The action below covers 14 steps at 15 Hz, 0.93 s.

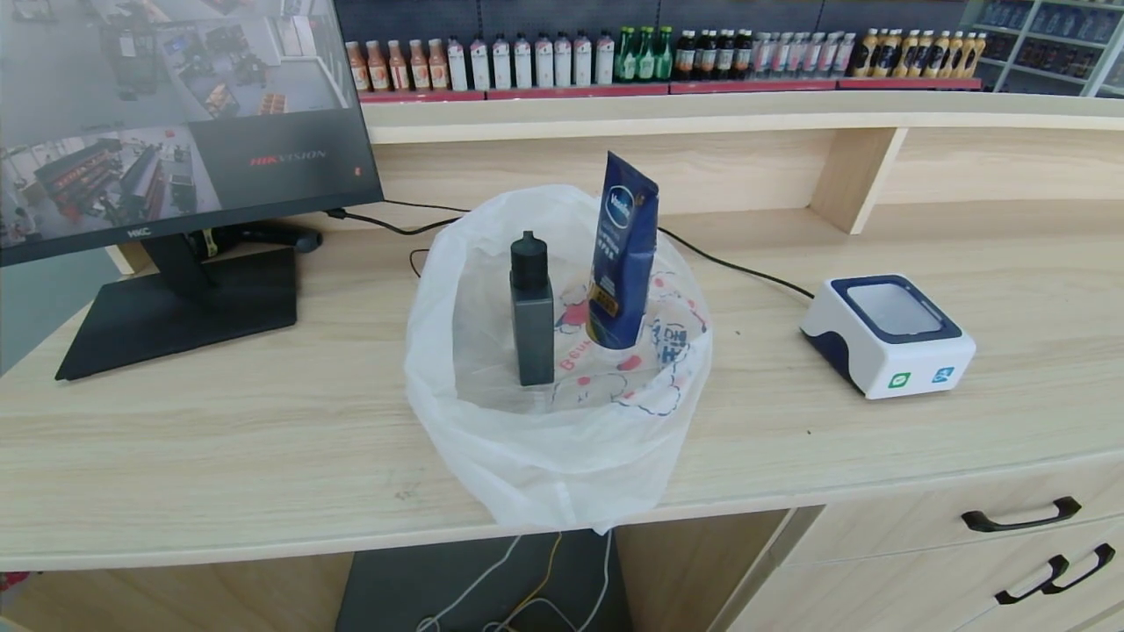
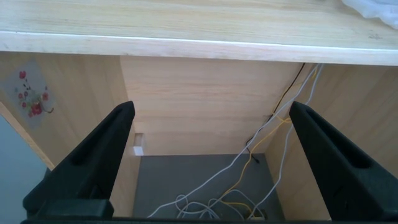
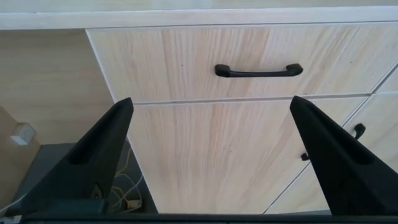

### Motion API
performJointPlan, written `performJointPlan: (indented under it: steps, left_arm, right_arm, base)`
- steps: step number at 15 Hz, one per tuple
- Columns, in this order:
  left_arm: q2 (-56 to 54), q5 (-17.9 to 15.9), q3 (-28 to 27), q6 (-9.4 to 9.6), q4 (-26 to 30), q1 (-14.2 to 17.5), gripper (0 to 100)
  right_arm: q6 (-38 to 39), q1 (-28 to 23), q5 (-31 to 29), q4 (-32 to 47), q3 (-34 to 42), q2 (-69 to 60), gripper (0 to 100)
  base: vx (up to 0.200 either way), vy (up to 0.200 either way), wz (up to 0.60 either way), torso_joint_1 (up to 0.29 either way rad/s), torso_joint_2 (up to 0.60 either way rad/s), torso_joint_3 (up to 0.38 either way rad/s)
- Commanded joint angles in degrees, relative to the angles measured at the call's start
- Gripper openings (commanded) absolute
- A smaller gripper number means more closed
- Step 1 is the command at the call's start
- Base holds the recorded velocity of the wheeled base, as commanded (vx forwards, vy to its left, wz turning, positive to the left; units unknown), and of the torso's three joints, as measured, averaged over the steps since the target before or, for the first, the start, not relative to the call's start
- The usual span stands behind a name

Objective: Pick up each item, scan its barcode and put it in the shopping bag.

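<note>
Grey bottle [image 1: 532, 325] and blue tube [image 1: 622, 263] stand upright inside shopping bag [image 1: 544, 456] on counter [image 1: 219, 439], scanner [image 1: 887, 338] to its right. Both seen items bagged; task likely complete. Left gripper [image 2: 211, 112] and right gripper [image 3: 211, 106] hang below counter edge, jaws apart, holding nothing.

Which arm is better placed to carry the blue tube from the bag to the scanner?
Probably the right. Both hang open below the counter, but the right gripper faces the drawers beneath the scanner; the left gripper faces the opening under the bag.
</note>
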Motion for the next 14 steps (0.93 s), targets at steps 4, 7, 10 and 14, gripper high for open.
performJointPlan:
  steps: [4, 7, 10, 14]
  left_arm:
    - [-0.02, -0.05, 0.0, 0.07, 0.0, 0.0, 100]
    - [-0.02, -0.05, 0.0, 0.07, 0.0, 0.0, 100]
    - [-0.02, -0.05, 0.0, -0.02, 0.0, 0.0, 100]
    - [-0.02, -0.05, 0.0, -0.02, 0.0, 0.0, 100]
  right_arm:
    - [-0.02, 0.02, 0.0, 0.0, -0.04, 0.0, 100]
    - [-0.02, 0.02, 0.0, 0.0, -0.04, 0.0, 100]
    - [-0.02, 0.02, 0.0, 0.0, 0.05, 0.0, 100]
    - [0.07, 0.02, 0.0, 0.0, -0.04, 0.0, 100]
  base:
    - [-0.05, 0.0, 0.0, 0.007, 0.0, 0.001]
    - [0.0, -0.067, 0.0, -0.004, 0.0, 0.001]
    - [0.0, -0.2, 0.0, 0.007, 0.01, 0.001]
    - [0.0, -0.2, 0.0, 0.007, 0.0, 0.002]
